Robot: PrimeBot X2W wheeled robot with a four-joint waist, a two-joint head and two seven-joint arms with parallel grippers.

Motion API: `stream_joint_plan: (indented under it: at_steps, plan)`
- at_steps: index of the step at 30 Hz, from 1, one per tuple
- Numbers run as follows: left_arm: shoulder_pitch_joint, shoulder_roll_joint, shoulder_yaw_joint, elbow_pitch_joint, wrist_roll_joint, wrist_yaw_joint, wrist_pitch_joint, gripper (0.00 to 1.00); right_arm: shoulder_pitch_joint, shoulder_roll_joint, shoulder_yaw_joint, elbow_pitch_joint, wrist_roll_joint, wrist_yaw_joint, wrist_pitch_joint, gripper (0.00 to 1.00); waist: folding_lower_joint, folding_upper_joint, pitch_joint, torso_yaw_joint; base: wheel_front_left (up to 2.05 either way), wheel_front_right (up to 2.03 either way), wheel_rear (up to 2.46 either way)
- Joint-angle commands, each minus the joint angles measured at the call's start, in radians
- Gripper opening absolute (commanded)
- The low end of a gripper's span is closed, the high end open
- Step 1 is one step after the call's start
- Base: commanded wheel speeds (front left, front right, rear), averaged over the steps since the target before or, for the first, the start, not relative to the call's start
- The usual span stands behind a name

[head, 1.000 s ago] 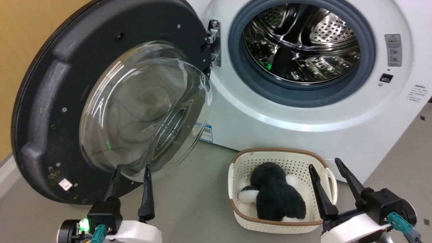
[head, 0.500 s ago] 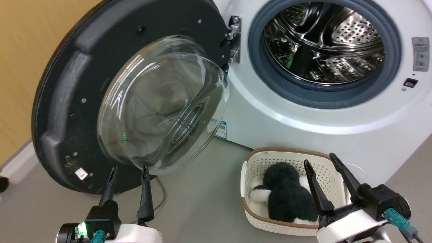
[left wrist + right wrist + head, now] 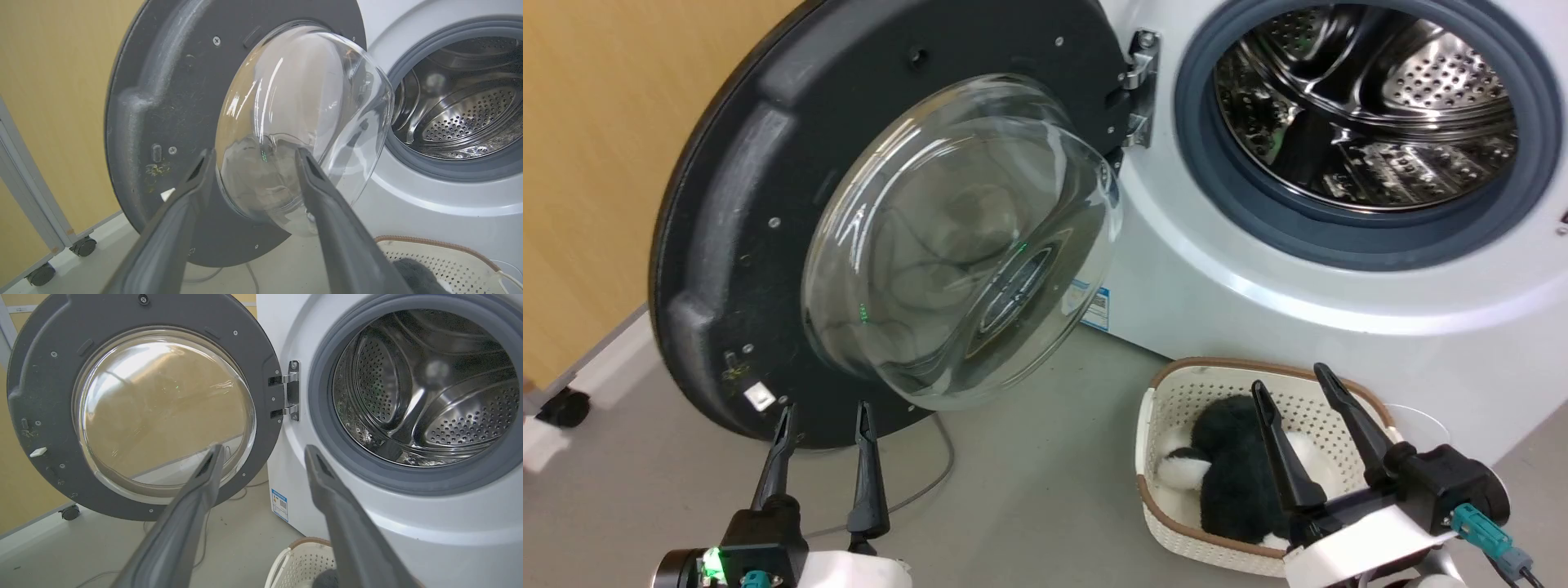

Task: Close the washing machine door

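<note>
The glossy white washing machine (image 3: 1258, 310) is seen with its perforated steel drum (image 3: 1372, 106) ringed in grey rubber; the washing machine door (image 3: 727, 212), a round black disc with a bulging clear glass bowl, is swung wide open on a metal hinge (image 3: 1139, 77); a perforated cream basket (image 3: 1176, 535) holding a furry black-and-white toy (image 3: 1233, 482) is set on the floor; the left gripper (image 3: 823, 408) and right gripper (image 3: 1290, 377) are held with jaws parted, nothing grasped; a castor (image 3: 83, 246) is caught in the left wrist view.

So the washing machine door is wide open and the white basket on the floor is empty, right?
The washing machine door is wide open, but the basket is not empty: the head view shows a black-and-white plush toy in it.
</note>
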Motion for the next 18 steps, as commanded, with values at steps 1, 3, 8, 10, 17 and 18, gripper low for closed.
stream_joint_plan:
  at_steps: [1,3,8,10,17,18]
  plan:
    - [0.013,0.001,0.0,-0.008,-0.008,0.009,-0.011,1.0,-0.018,-0.008,0.006,0.005,0.014,0.001,-0.01,1.0,0.0001,0.0,0.002,0.008,0.0,0.0,0.0]
    - [0.015,0.001,0.001,-0.011,-0.011,0.014,-0.015,1.0,-0.022,-0.008,0.009,0.007,0.017,0.001,-0.014,1.0,0.0001,0.0,0.003,0.017,0.0,0.0,0.0]
    - [0.02,0.002,0.003,-0.02,-0.014,0.023,-0.025,1.0,-0.028,-0.012,0.021,0.012,0.025,0.001,-0.025,1.0,0.0001,0.0,0.005,0.039,0.0,0.0,0.0]
    - [0.023,0.002,0.004,-0.026,-0.015,0.029,-0.032,1.0,-0.031,-0.015,0.026,0.016,0.031,0.001,-0.031,1.0,0.0001,0.0,0.005,0.052,0.0,0.0,0.0]
    - [0.031,0.002,0.002,-0.037,-0.018,0.04,-0.044,1.0,-0.037,-0.017,0.036,0.021,0.04,0.001,-0.043,1.0,0.0001,0.0,0.006,0.078,0.0,0.0,0.0]
    - [0.033,0.002,0.001,-0.039,-0.019,0.043,-0.046,1.0,-0.037,-0.018,0.038,0.022,0.041,0.001,-0.046,1.0,0.0001,0.0,0.006,0.082,0.0,0.0,0.0]
